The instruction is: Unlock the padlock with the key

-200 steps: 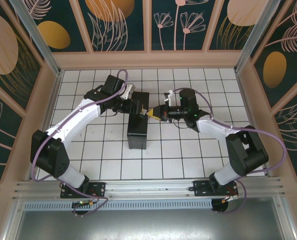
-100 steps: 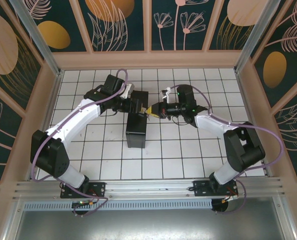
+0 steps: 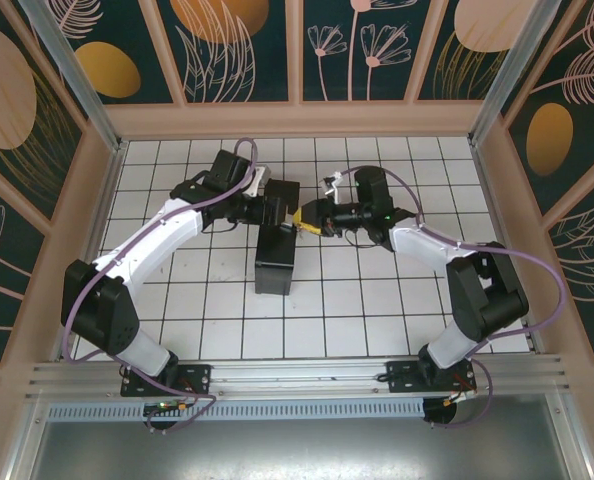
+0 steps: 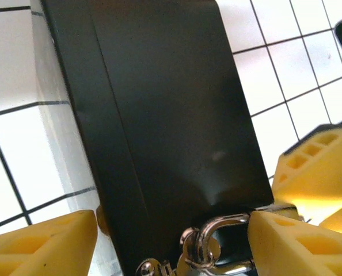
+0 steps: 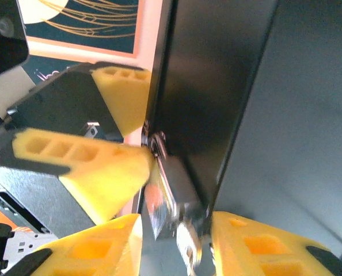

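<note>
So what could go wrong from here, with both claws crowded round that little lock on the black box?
1. The right gripper has its jaws apart around what looks like the key by the blurred padlock; loose, it might slip out or drop.
2. The left gripper straddles that same end of the black box, so the two grippers could collide or nudge the box.

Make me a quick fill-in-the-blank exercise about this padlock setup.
1. The box on the gridded table is ___ in colour.
2. The left gripper has fingers that are ___ in colour.
3. The silvery padlock hangs at one end of the ___.
Missing words: black; yellow; box.
</note>
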